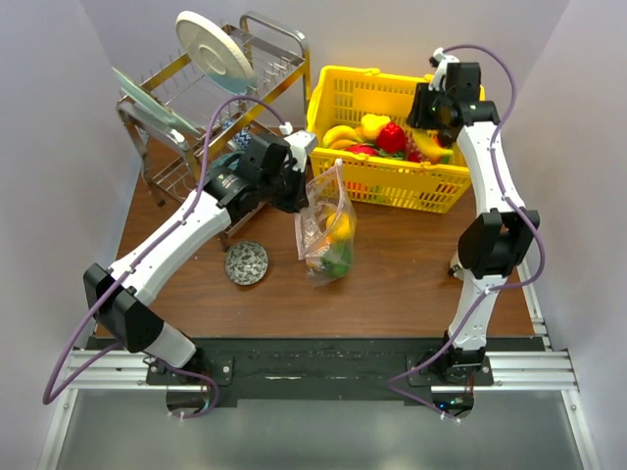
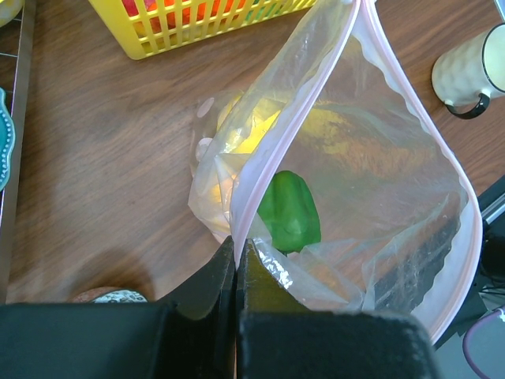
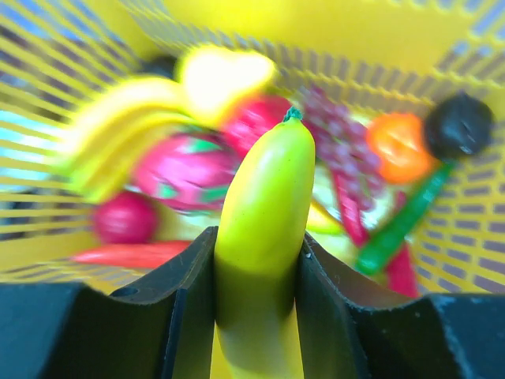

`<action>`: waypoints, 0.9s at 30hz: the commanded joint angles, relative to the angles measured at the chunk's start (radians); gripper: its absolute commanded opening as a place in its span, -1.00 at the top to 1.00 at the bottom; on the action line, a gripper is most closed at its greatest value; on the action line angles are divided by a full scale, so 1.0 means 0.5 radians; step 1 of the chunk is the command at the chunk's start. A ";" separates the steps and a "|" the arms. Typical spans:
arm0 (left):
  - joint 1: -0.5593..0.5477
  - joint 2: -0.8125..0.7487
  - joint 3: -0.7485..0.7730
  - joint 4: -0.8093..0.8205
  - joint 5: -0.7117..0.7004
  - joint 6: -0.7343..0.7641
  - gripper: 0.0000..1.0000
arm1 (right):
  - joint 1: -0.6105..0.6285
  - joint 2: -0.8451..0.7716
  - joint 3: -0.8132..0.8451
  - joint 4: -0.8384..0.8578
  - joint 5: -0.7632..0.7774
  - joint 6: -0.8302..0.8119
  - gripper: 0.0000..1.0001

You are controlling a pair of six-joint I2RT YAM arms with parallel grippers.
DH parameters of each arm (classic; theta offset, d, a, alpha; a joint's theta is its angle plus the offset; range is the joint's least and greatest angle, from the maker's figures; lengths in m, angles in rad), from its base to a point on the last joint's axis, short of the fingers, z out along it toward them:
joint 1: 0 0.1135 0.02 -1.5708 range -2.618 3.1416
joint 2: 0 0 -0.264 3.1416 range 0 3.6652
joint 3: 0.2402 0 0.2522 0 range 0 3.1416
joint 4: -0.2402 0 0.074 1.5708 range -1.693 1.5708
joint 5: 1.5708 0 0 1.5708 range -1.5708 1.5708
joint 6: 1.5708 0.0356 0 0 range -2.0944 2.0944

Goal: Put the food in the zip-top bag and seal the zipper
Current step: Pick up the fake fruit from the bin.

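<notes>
The clear zip-top bag [image 1: 328, 230] hangs open over the table beside the yellow basket. My left gripper [image 1: 299, 201] is shut on its mouth edge. In the left wrist view the jaws [image 2: 236, 245] pinch the pinkish zipper [image 2: 268, 158], and a green pepper [image 2: 289, 212] and yellow pieces [image 2: 316, 130] lie inside the bag [image 2: 379, 181]. My right gripper [image 1: 431, 132] is up over the basket. It is shut on a yellow banana [image 3: 264, 213] that stands up between the fingers [image 3: 256, 235]. More food [image 1: 377, 137] lies below it, blurred in the right wrist view.
The yellow mesh basket [image 1: 392, 78] stands at the back right, and its wall [image 3: 331, 24] stands below my right gripper. A metal dish rack [image 1: 196, 98] with plates stands at the back left. A small patterned dish [image 1: 246, 262] lies near the bag. A white mug [image 2: 473, 71] sits well to the right of the bag.
</notes>
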 commanded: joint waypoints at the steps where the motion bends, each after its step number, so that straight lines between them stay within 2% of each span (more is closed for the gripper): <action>1: 0.013 -0.085 -0.005 0.074 0.031 -0.027 1.00 | -0.007 -0.185 0.002 0.260 -0.477 0.346 0.77; 6: 0.016 -0.095 -0.005 0.074 0.024 -0.030 1.00 | -0.007 -0.387 -0.267 0.698 -0.977 0.753 0.77; 7: 0.013 -0.095 -0.005 0.080 0.031 -0.030 1.00 | -0.007 -0.470 -0.329 0.790 -1.163 0.830 0.77; 10: 0.013 -0.101 -0.005 0.089 0.034 -0.033 1.00 | -0.001 -0.629 -0.648 1.324 -1.547 1.272 0.80; 11: 0.016 -0.101 -0.005 0.089 0.034 -0.036 1.00 | 0.006 -0.676 -0.733 1.659 -1.606 1.407 0.80; 12: 0.013 -0.101 0.001 0.089 0.037 -0.037 1.00 | 0.027 -0.715 -0.907 1.833 -1.653 1.672 0.81; 14: 0.016 -0.098 0.010 0.092 0.040 -0.043 1.00 | 0.064 -0.838 -1.071 2.310 -1.711 1.910 0.81; 15: 0.016 -0.098 0.016 0.095 0.046 -0.049 1.00 | 0.128 -0.869 -1.190 2.419 -1.717 2.060 0.81; 22: 0.016 -0.085 0.022 0.120 0.070 -0.067 1.00 | 0.511 -1.142 -1.443 2.748 -1.607 2.211 0.88; 27: 0.016 -0.085 0.035 0.123 0.077 -0.095 1.00 | 0.643 -1.396 -1.782 3.214 -1.377 2.402 0.96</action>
